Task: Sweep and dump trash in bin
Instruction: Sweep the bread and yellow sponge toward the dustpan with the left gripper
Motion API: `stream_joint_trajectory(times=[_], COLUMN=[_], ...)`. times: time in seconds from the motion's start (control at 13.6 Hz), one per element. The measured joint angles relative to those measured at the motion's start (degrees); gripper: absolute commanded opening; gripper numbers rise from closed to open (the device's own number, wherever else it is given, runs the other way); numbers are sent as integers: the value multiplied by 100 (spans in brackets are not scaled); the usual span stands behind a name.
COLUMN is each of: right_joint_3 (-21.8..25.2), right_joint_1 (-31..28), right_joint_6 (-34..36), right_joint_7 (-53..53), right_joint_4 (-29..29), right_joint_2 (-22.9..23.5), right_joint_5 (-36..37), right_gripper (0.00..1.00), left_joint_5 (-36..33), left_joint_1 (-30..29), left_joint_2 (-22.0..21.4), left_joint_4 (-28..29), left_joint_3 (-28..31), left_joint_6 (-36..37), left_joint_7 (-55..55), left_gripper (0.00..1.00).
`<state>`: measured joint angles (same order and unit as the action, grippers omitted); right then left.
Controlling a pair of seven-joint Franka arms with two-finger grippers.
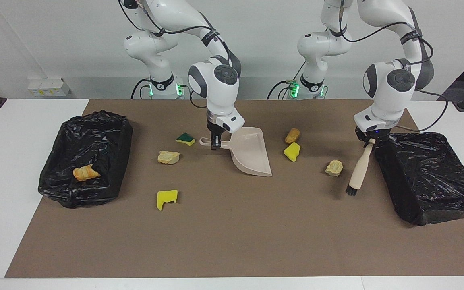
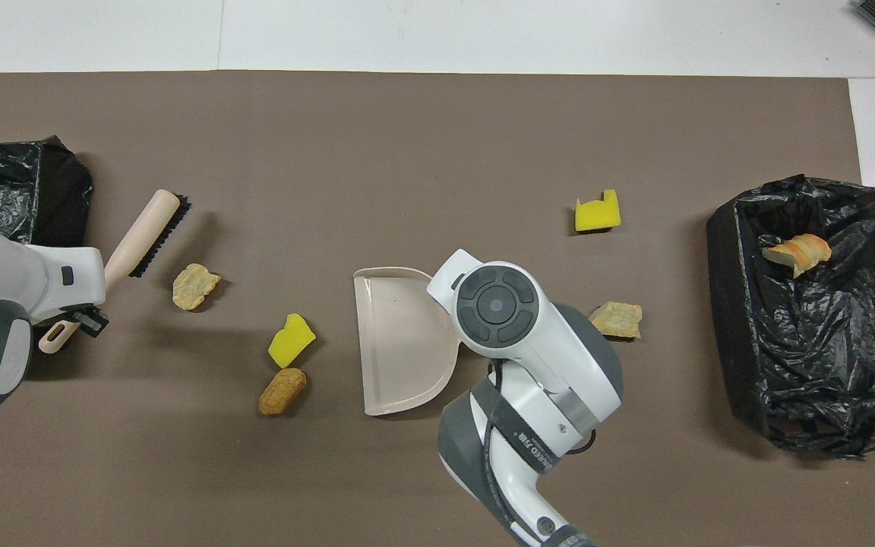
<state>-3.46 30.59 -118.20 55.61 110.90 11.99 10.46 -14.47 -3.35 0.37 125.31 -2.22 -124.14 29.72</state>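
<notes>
Plainly, some writing is showing on the right arm. We are seeing a white desk (image 1: 10,169) carrying a brown mat (image 1: 232,233). Right gripper (image 1: 215,141) is grasping the dustpan (image 1: 252,155) handle; left gripper (image 1: 368,139) is clenching the brush (image 1: 360,169). Trash scraps (image 1: 292,151) are lying beside the dustpan, one (image 1: 86,172) inside the bin (image 1: 107,133).

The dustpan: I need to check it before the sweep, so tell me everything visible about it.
The dustpan looks like smooth beige plastic, a shallow empty scoop with raised rim and a short handle with a hanging hole. It lies flat on the brown mat mid-table, mouth facing toward the left gripper. The right gripper is closed on its handle; no scrap touches it.
</notes>
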Motion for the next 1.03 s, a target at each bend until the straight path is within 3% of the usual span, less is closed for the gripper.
stream_joint_trajectory(times=[0.22,0.44,0.74,1.03], right_joint_3=[1,4,13,13], right_joint_1=[68,54,42,39], right_joint_6=[0,0,0,0], right_joint_7=[0,10,17,19], right_joint_4=[94,126,164,169], right_joint_2=[-26,-28,-30,-32], right_joint_5=[15,23,28,29], right_gripper=[0,0,0,0], left_joint_5=[0,3,4,221], left_joint_1=[3,181,1131,1936], left_joint_2=[139,-123,-636,-826], left_joint_4=[196,744,1222,1390], left_joint_3=[-52,-119,-154,-180], left_joint_6=[-108,-88,430,836], left_joint_7=[-497,-1142,-2175,-3669], left_gripper=[0,0,0,0])
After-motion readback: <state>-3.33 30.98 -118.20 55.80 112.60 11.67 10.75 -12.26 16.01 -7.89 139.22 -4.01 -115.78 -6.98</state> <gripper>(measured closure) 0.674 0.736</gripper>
